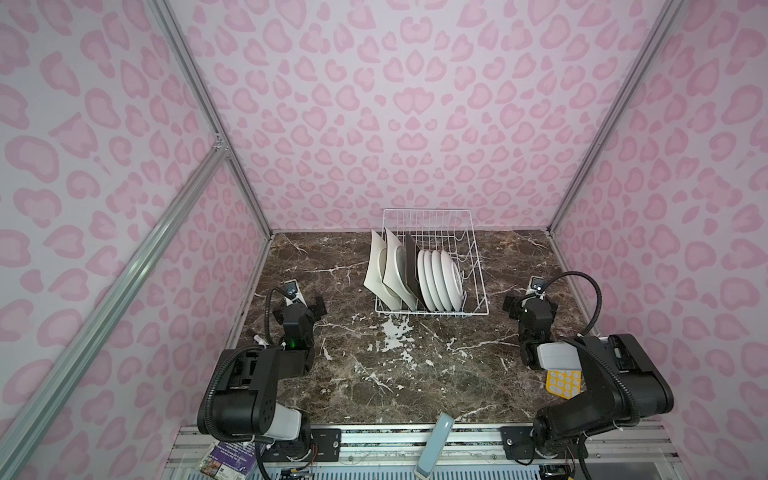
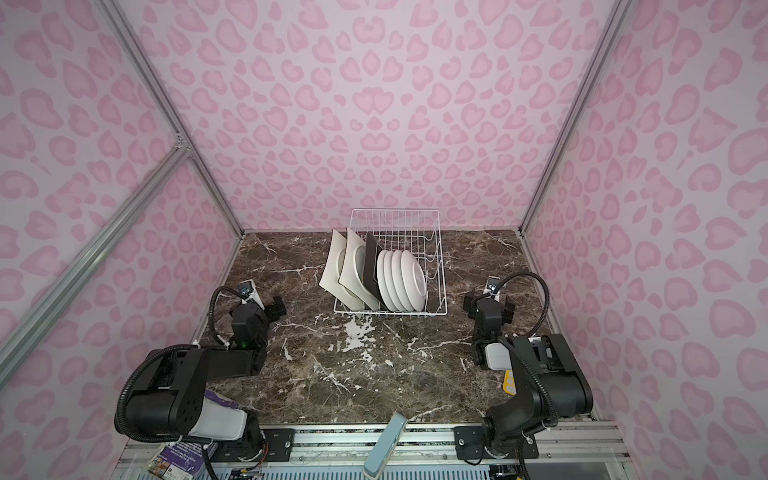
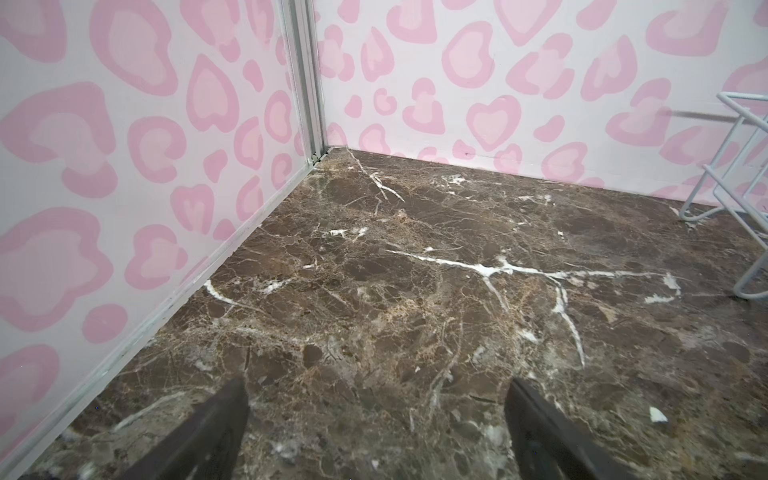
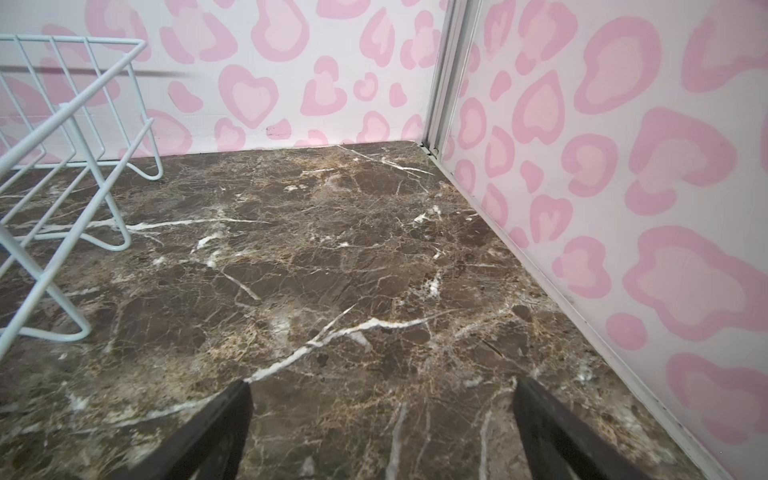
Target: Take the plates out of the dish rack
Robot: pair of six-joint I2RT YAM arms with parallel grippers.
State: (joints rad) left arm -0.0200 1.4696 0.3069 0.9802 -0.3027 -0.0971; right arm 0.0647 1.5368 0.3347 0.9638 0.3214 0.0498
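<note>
Seven plates counted, all standing on edge in the white wire dish rack [image 1: 428, 210], upper centre of the frame in both top views. From its left: two cream-white square plates [image 1: 386, 270], one dark brown square plate [image 1: 412, 270], four round white plates [image 1: 440, 280]. None lies on the brown marble tabletop [image 1: 395, 374]. At lower left and lower right, the left gripper [image 3: 376, 386] and right gripper [image 4: 382, 384] have jaws spread wide, empty, well apart from the rack. Judgement: unloading not begun; all seven remain.
</note>
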